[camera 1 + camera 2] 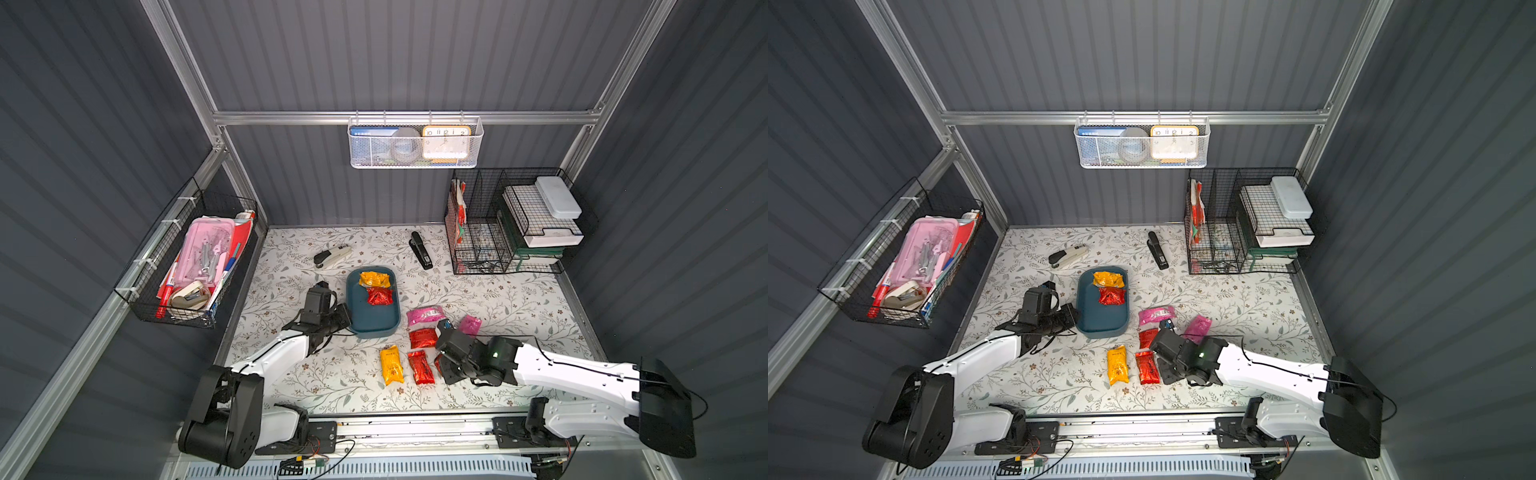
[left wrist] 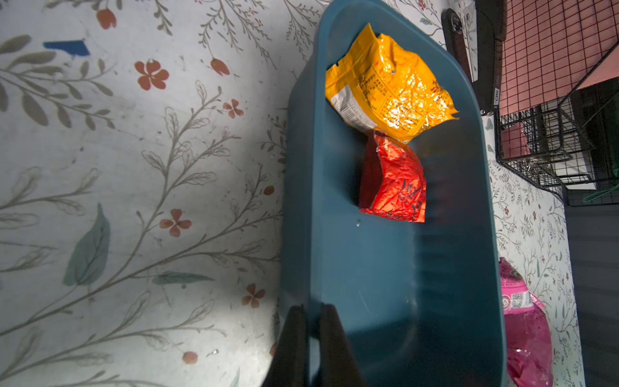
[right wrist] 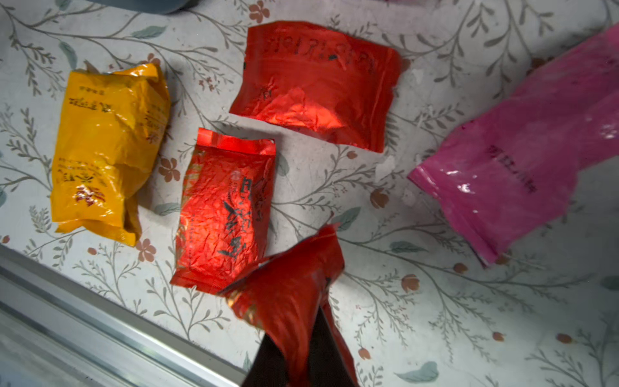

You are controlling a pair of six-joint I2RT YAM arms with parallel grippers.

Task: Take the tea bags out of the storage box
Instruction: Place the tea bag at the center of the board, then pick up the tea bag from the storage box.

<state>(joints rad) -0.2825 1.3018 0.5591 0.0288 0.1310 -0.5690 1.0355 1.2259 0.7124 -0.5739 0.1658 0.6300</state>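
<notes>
Left gripper (image 2: pixel 313 323) pinches shallow teal plastic tub (image 2: pixel 375 268) wall between jaws, steadying it; right gripper (image 3: pixel 298 355) clamps crinkled red foil sachet (image 3: pixel 288 284).

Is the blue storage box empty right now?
No, an orange-yellow tea bag and a red tea bag lie inside the storage box.

White-shelled arms (image 1: pixel 274 353) with black joints (image 1: pixel 224 415), thin black cables (image 1: pixel 582 368), one green light (image 1: pixel 494 354).

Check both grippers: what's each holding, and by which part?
Left gripper is shut on the storage box, pinching its side wall, one finger inside, one outside. Right gripper is shut on a red tea bag, gripped by one end.
</notes>
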